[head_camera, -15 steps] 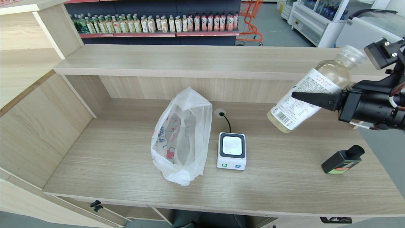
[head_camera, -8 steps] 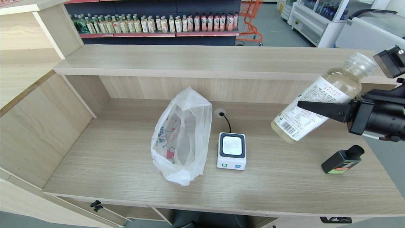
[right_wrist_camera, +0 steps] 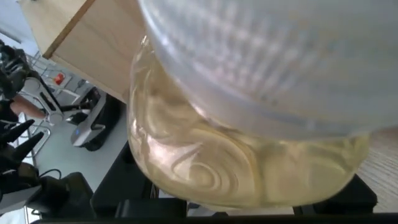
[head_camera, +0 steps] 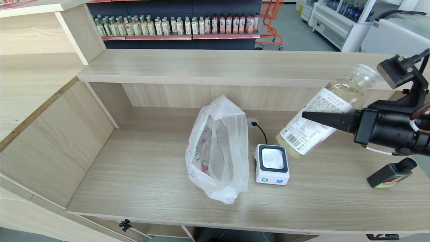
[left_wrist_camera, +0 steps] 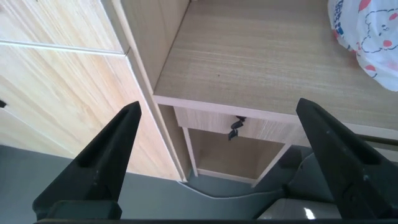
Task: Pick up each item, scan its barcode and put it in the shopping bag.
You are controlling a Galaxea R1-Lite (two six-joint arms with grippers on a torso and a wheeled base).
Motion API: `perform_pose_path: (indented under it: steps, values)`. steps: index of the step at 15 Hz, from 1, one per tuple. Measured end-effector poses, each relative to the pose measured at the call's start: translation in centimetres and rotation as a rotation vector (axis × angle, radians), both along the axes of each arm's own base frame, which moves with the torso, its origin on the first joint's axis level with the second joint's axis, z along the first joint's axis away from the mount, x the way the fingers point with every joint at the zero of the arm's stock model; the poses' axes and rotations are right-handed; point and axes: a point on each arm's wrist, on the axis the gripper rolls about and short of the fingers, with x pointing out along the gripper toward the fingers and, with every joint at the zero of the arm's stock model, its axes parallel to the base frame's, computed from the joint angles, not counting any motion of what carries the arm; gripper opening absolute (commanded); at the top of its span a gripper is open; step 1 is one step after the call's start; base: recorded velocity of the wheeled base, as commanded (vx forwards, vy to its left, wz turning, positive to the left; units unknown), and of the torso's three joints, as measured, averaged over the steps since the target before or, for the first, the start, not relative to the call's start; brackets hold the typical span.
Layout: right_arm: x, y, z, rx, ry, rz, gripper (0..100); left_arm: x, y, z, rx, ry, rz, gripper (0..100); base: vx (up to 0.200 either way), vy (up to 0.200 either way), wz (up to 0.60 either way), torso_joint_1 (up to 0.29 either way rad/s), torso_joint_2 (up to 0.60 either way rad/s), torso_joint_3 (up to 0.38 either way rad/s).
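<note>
The right gripper (head_camera: 310, 117) is clamping the bottle (head_camera: 320, 116) across its middle and carrying it in the air above the desk (head_camera: 151, 174). One black finger is crossing the front of the label (head_camera: 302, 132), and the other is sitting behind the bottle. The bottle's long axis is slanting, with the base pointing down toward the scanner (head_camera: 272, 164) and the cap (head_camera: 368, 73) pointing up and off to the robot's right. The base is hovering near the scanner's far right corner, apart from it and, by my judgement, not yet over the window (head_camera: 271, 158). The barcode (head_camera: 293, 141) is sitting at the label's lower end, facing forward and down. The coming move is therefore likely turning on bringing that end leftward and down over the upward-facing window. The right arm is the nearer one; the left gripper (left_wrist_camera: 219, 106) is hanging spread wide and empty off the desk's front left corner. The bottle is showing as smooth, round, clear plastic holding pale yellowish liquid, with a white label and a ribbed clear cap. The scanner is showing as a small white box with a dark frame round a glossy window, its cable (head_camera: 260, 131) running back into a desk hole. The bag (head_camera: 218, 151) is standing just left of the scanner, thin crinkled translucent plastic with its mouth gaping upward. A black container (head_camera: 389, 173) is lying on its side at the desk's right.
</note>
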Motion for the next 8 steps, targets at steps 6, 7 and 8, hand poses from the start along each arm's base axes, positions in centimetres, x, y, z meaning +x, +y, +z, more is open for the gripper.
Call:
perform_pose_path:
  steps: [6, 7, 8]
  values:
    - [2.8, 1.8, -3.3, -0.059, 0.110, -0.073, 0, 0.0, 0.0, 0.0, 0.000, 0.000, 0.000, 100, 0.000, 0.000, 0.00, 0.000, 0.00, 0.000]
    - [3.2, 2.2, -3.6, -0.062, 0.110, -0.067, 0, 0.0, 0.0, 0.0, 0.000, 0.000, -0.001, 100, 0.000, 0.000, 0.00, 0.000, 0.00, 0.000]
    - [3.7, 2.6, -3.9, -0.063, 0.107, -0.063, 0, 0.0, 0.0, 0.0, 0.000, 0.000, -0.001, 100, 0.000, 0.000, 0.00, 0.000, 0.00, 0.000]
